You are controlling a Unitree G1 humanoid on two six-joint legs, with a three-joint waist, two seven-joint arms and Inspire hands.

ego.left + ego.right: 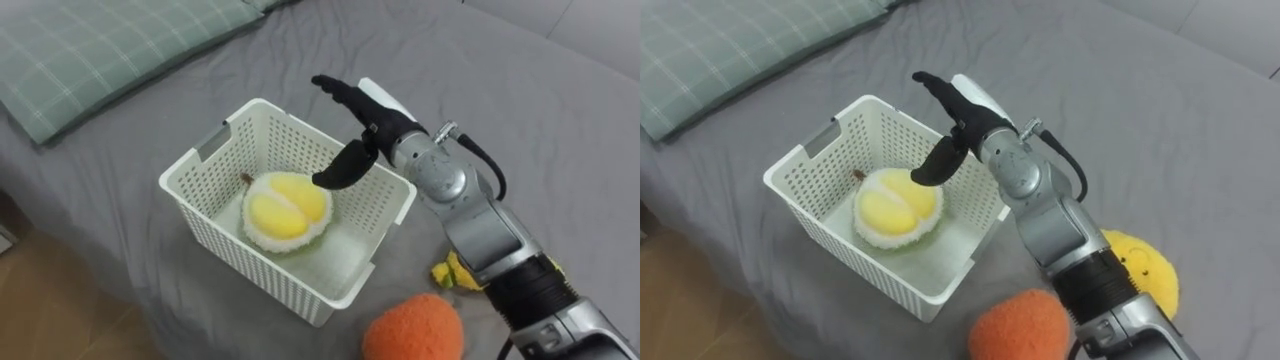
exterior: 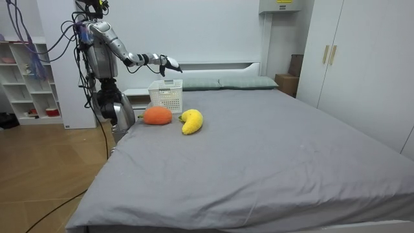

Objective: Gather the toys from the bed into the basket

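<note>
A white slotted basket stands on the grey bed near its edge. Inside it lies a round plush toy, yellow in the middle with a pale green rim. My right hand hovers over the basket's far corner, open, fingers stretched out and thumb hanging down, holding nothing. A fuzzy orange plush toy lies on the bed just beside the basket, under my forearm. A yellow plush toy lies past it to the right. In the room view I stand at the bedside with the right hand held out above the basket.
A green checked pillow lies at the far left by the headboard. The bed's edge and wooden floor run along the lower left. The grey bedsheet stretches wide toward the room view's right. Shelves stand behind me.
</note>
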